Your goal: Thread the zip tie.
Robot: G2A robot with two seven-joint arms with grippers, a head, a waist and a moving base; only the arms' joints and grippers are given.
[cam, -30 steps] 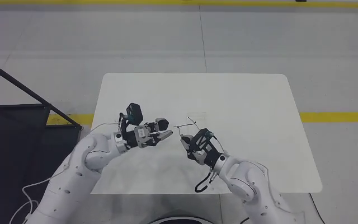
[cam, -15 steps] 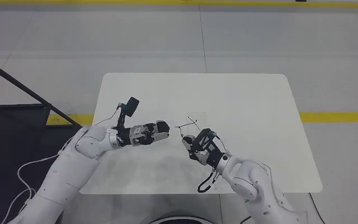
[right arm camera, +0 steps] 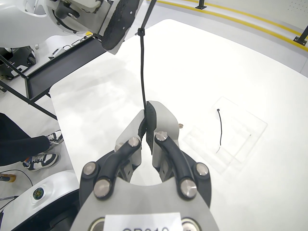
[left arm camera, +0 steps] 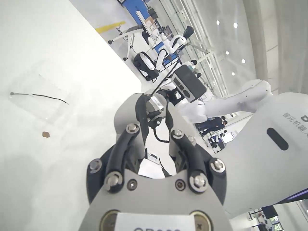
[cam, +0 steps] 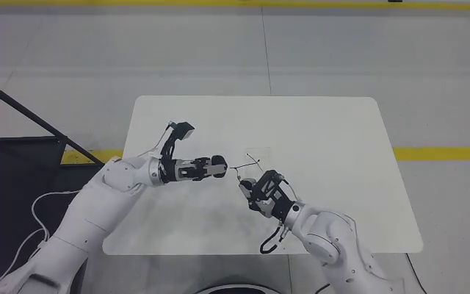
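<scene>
Your right gripper (right arm camera: 146, 118) is pinching the black zip tie (right arm camera: 142, 73) tight between its pads. It is holding the tie in the air over the bench (cam: 330, 140), about halfway between the near and far edges and closer to the left edge than the right. The strap is rising from those pads to its head (right arm camera: 140, 34), and more strap is running on beyond the head, passing just beside a pad of your left gripper (left arm camera: 155, 112). That gripper is facing the right one at close range with its fingers standing narrowly apart, a gap showing between them. You cannot tell whether either finger is touching the strap. A second zip tie (right arm camera: 220, 127) is lying flat on a clear sheet (right arm camera: 243, 133) toward the bench's middle, and a small brown speck (left arm camera: 46, 134) is sitting just beside that sheet.
</scene>
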